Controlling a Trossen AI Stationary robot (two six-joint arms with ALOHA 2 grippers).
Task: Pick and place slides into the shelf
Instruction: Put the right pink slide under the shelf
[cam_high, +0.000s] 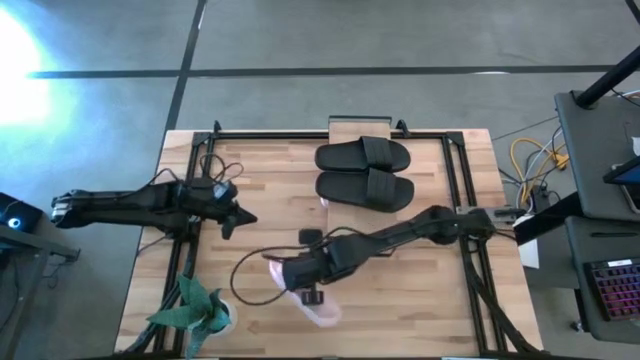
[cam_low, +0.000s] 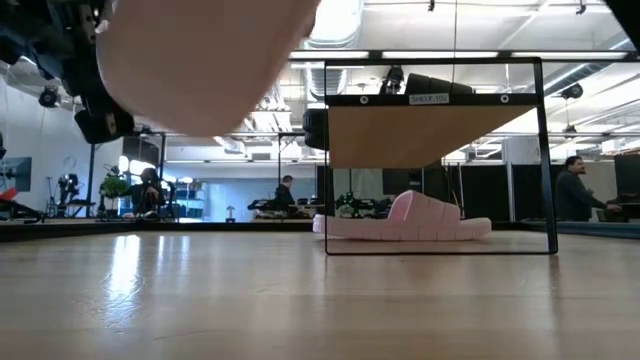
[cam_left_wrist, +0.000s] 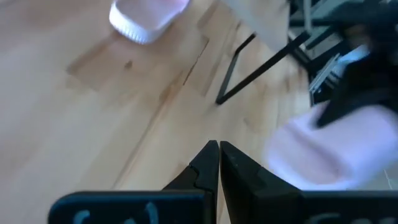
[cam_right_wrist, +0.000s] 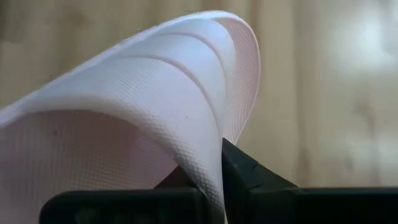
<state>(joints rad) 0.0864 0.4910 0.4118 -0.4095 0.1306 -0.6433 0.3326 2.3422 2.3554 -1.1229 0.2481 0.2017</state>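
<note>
My right gripper is over the table's near middle, shut on a pale pink slide. That slide fills the top left of the low view and shows in the left wrist view. The shelf stands at the far edge. The black pair lies on its plank top. The second pink slide rests sole-down on the table under the plank. My left gripper hovers shut at the table's left, touching nothing; its fingers meet. My right gripper pinches the pink slide's wide strap at its edge between the two fingers, with one dark finger against the strap's wall. The slide is lifted clear of the table and hangs tilted below the gripper.
A green toy plant in a white pot stands at the near left corner. Dark frame rails run along the table's sides. Bare wood lies between the shelf and my arms. People and desks show in the room beyond.
</note>
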